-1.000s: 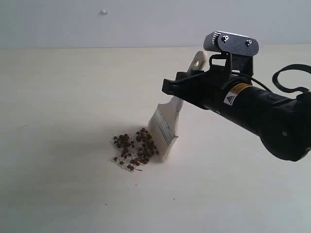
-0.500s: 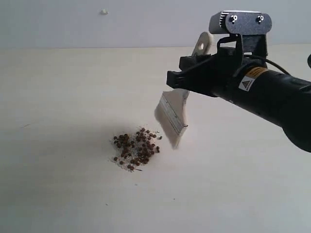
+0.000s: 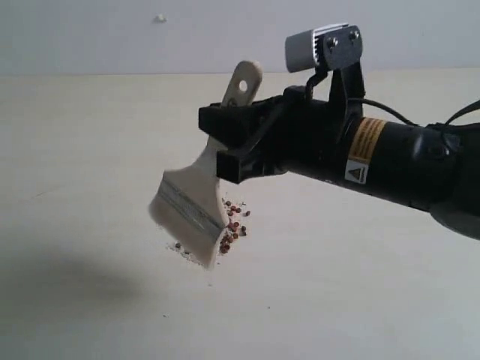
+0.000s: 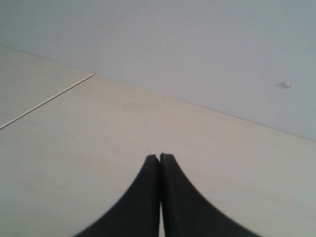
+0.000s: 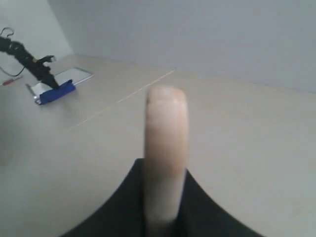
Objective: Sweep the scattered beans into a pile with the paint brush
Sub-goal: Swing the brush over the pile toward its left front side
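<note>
Right gripper [image 3: 225, 142] clamps the brush [image 3: 191, 204] by its handle, mid-frame, with the bristles in front of the beans [image 3: 232, 227]. The beans look bunched at centre frame, just right of the bristles (most are hidden behind them). A stray or two at lower left may need a nudge. One brush, and roughly fifteen beans showing. Left gripper [image 4: 159, 170] is pinched together, empty.

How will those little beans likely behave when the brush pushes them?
The beans look small and round, so they would probably roll and scatter easily. Being tiny beside the paint brush, they are likely very light, and a few may slip past it.
</note>
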